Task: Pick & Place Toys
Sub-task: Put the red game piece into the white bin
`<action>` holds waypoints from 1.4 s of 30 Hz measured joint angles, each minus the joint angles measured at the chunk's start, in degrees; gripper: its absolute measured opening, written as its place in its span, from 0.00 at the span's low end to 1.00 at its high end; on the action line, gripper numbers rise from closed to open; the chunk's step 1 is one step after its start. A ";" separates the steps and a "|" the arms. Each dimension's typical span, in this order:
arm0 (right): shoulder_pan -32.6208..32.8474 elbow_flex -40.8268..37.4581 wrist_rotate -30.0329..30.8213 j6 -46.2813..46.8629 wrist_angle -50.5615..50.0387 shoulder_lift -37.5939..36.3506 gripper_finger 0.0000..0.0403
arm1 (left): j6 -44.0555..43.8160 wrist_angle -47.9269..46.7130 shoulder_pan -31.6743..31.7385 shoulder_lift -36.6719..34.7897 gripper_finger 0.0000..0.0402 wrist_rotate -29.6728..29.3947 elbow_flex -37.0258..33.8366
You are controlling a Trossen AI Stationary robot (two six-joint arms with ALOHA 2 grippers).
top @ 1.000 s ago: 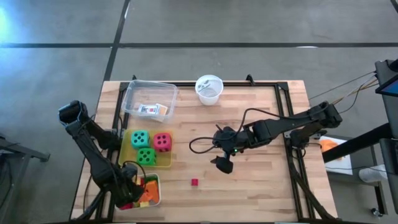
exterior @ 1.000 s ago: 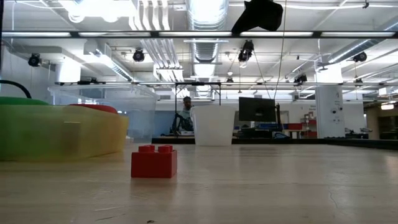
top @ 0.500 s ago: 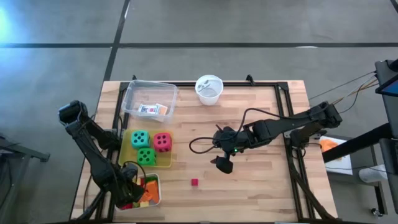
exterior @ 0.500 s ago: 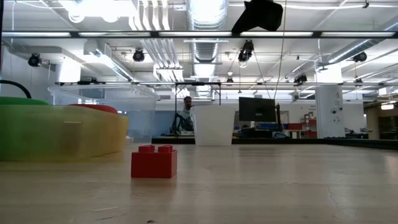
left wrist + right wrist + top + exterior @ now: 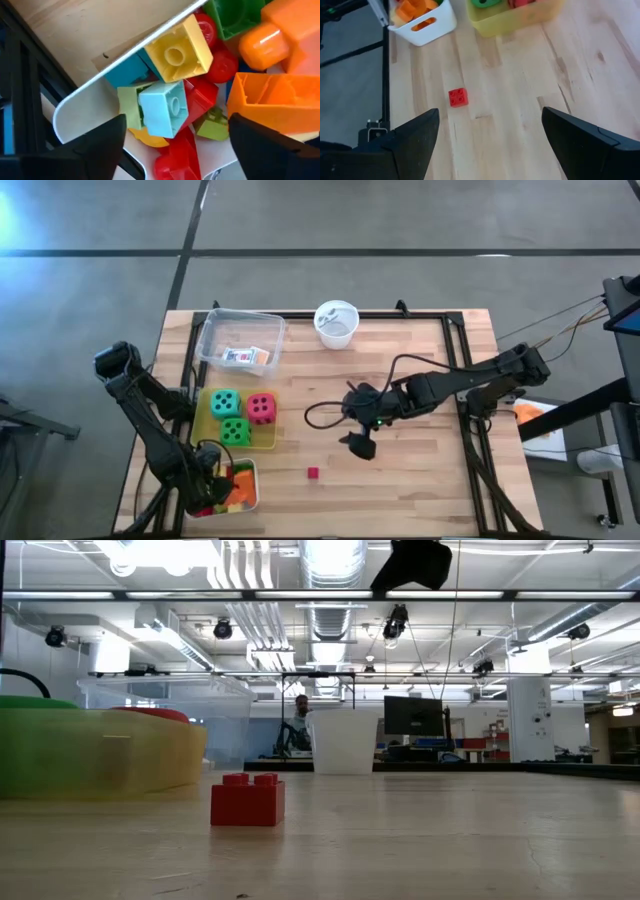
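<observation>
Small red plastic block (image 5: 313,473) lies alone on the wooden table, nearer the right gripper (image 5: 360,446). That gripper hovers wide open and empty; the left gripper (image 5: 172,150), open and empty, sits over the white tray (image 5: 252,488).

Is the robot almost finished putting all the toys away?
Nearly. Three foam dice sit in the yellow tray, card packs lie in the clear tray, and many blocks fill the white tray. The left gripper hangs open over those blocks, holding nothing. One red block is left on the table; the open right gripper hovers off to one side of it.
</observation>
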 joint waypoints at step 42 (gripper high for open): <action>10.92 8.09 9.05 -9.11 19.72 33.30 0.86 | -4.03 11.28 0.38 -3.78 0.93 -12.85 4.36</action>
